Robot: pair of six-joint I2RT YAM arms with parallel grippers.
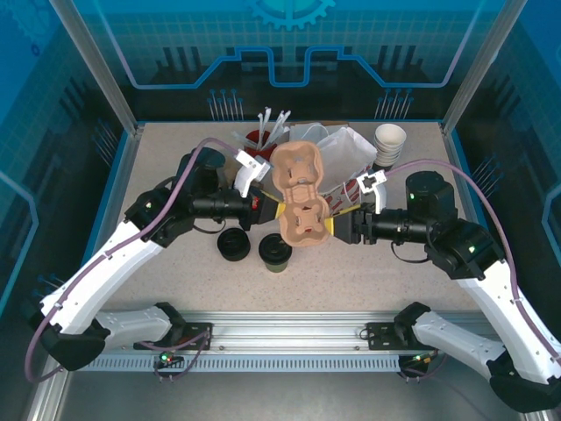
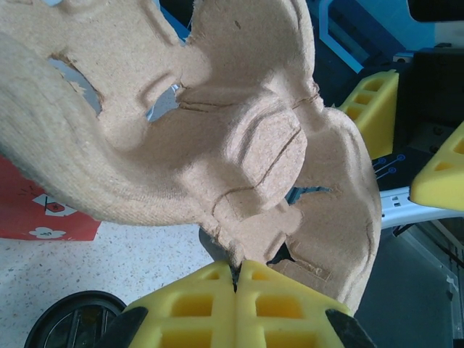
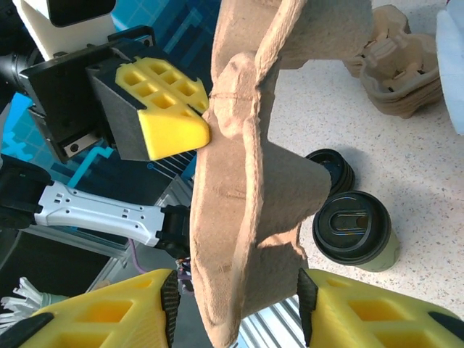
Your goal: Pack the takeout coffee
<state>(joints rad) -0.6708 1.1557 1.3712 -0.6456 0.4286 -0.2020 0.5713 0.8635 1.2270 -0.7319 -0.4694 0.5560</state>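
Evidently, a moulded pulp cup carrier point(image 1: 302, 197) is held up in the air between both arms, turned on its edge and not flat. One rim of it is pinched by the left gripper point(image 2: 237, 270), whose yellow pads are pressed fully together on the thin pulp. The right gripper point(image 3: 238, 290) is placed around the opposite rim with its jaws about half apart. One pad is against the pulp and a small gap is seen at the other, so a firm hold is not judged there. Probably the carrier is supported from two sides so that it can be turned level and set down. The takeout coffee point(image 1: 274, 253) is standing on the table point(image 1: 377, 285) under the carrier, just beside a low stack of black lids point(image 1: 233, 244). On the red-and-white paper bag point(image 2: 36, 214) only white flower-like marks are seen. No words can be read there, and no writing is made out on the cup lid.
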